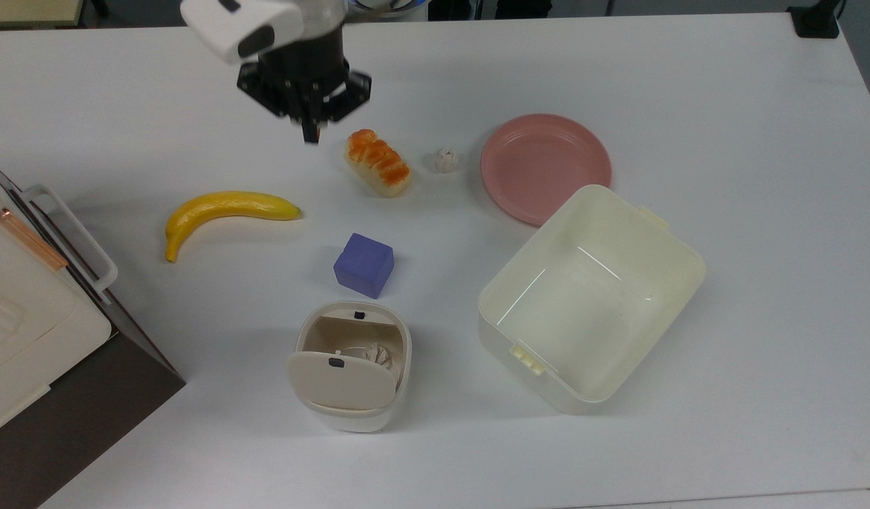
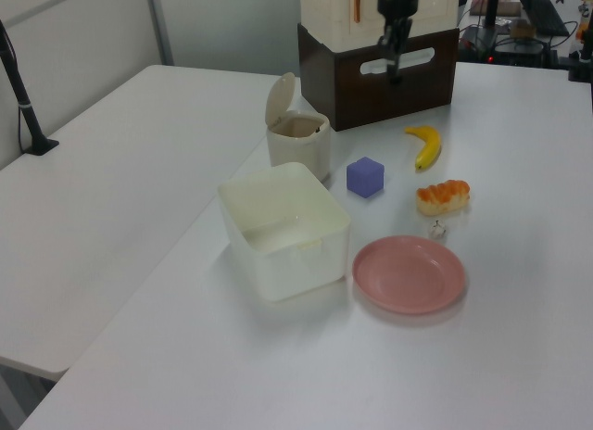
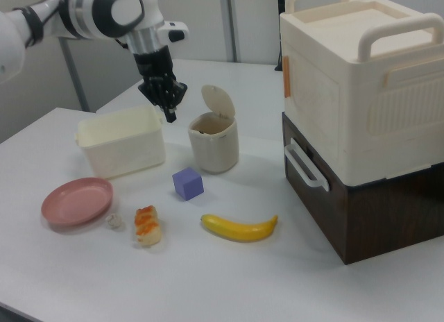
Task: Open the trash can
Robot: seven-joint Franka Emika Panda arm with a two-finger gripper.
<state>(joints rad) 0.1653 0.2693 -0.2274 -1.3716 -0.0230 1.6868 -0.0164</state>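
I read the job as done: the trash can (image 1: 353, 367) stands on the bench (image 1: 725, 106) between the purple cube (image 1: 364, 265) and the bench's near edge in the top view, lid (image 3: 217, 100) tipped upright, crumpled paper visible inside. My hand (image 1: 309, 132) hangs well apart, fingers pinched together on nothing.

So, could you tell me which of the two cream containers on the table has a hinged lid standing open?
The smaller one, the trash can, beside the purple cube: its lid is flipped up. The larger tub has no lid.
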